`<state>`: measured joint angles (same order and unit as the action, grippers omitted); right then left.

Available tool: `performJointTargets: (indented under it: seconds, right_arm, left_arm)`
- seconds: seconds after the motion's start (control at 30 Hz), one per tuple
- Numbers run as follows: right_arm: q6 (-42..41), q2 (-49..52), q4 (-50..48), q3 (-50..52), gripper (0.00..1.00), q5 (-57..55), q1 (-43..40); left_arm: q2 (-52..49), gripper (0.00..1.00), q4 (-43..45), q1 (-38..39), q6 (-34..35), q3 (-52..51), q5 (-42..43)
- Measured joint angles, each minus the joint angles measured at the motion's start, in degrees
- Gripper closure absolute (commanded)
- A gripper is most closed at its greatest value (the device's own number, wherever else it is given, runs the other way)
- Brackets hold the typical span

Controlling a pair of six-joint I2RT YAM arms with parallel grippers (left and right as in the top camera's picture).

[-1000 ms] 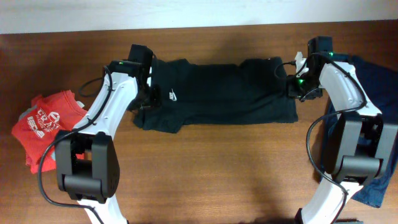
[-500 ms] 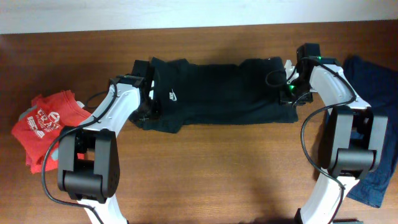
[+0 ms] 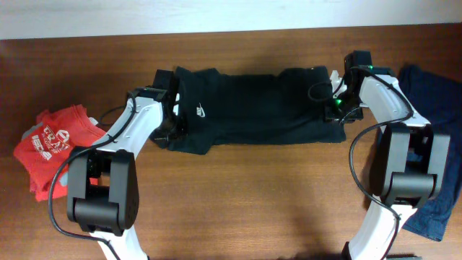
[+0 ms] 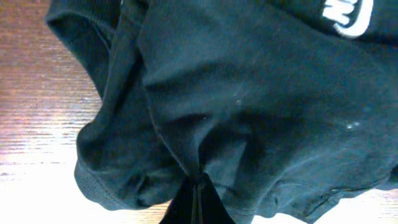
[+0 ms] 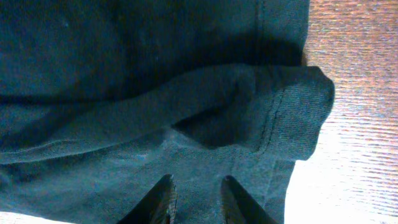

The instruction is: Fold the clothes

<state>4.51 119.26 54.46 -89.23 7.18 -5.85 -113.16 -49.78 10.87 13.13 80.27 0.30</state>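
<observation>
**Both arms in at the shirt, only one end gripped**

Since a second ago both arms have lowered at the two ends of the shirt (image 3: 260,108); over the last half second almost nothing has shifted. The shirt lies spread along the far middle of the table (image 3: 245,195), its white logo (image 3: 198,112) towards the left. A red tee (image 3: 54,148) is bunched at the left edge with a grey piece (image 3: 29,133) just beside it, and a navy garment (image 3: 440,94) lies at the right edge.

The left gripper (image 4: 198,202) is pressed together on a gathered ridge of the shirt's left end, where creases run into the pinch. The right gripper (image 5: 196,186) stands spread over the right end, with cloth under it and nothing clamped yet.

The main risk is a lopsided pull. If the left arm lifts or drags before the right one closes, the shirt will likely skew and crumple towards the left. The left pinch appears to take in several bunched layers, so a lift could bring up a lump, not a clean edge. On the right, the hem curls over itself near the corner. Closing there may catch only the rolled lip, which could slip out, or trap a stray fold and leave the crease crooked.
</observation>
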Motion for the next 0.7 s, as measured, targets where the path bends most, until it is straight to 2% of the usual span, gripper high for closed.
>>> performJointTargets:
  seconds: [0.13, 0.3, 0.37, 0.47, 0.5, 0.53, 0.67, 0.7]
  right_arm:
    - [0.0, 0.0, 0.1, 0.0, 0.70, 0.0, 0.0]
    - [0.0, 0.0, 0.1, 0.0, 0.70, 0.0, 0.0]
    - [0.0, 0.0, 0.2, 0.0, 0.70, 0.0, 0.0]
    - [0.0, 0.0, 0.1, 0.0, 0.70, 0.0, 0.0]
    - [0.0, 0.0, 0.2, 0.0, 0.70, 0.0, 0.0]
    - [0.0, 0.0, 0.1, 0.0, 0.70, 0.0, 0.0]
    - [0.0, 0.0, 0.1, 0.0, 0.70, 0.0, 0.0]
    - [0.0, 0.0, 0.2, 0.0, 0.66, 0.0, 0.0]
  left_arm:
    - [0.0, 0.99, 0.0, 0.0, 0.0, 4.7, 1.0]
    - [0.0, 0.99, 6.1, -0.1, 0.0, 14.2, 1.5]
    - [0.0, 0.90, 7.4, -0.1, -0.1, 15.2, 1.5]
    - [0.0, 0.89, 4.7, -0.1, 0.0, 15.2, 1.5]
    - [-0.1, 0.83, 3.6, -0.1, 0.0, 15.3, 1.5]
    - [-0.1, 0.83, 2.1, -0.1, 0.0, 15.2, 1.5]
    - [-0.2, 0.83, -0.3, -0.1, 0.0, 15.2, 1.7]
    - [-0.2, 0.83, -0.4, -0.1, 0.0, 15.2, 1.7]
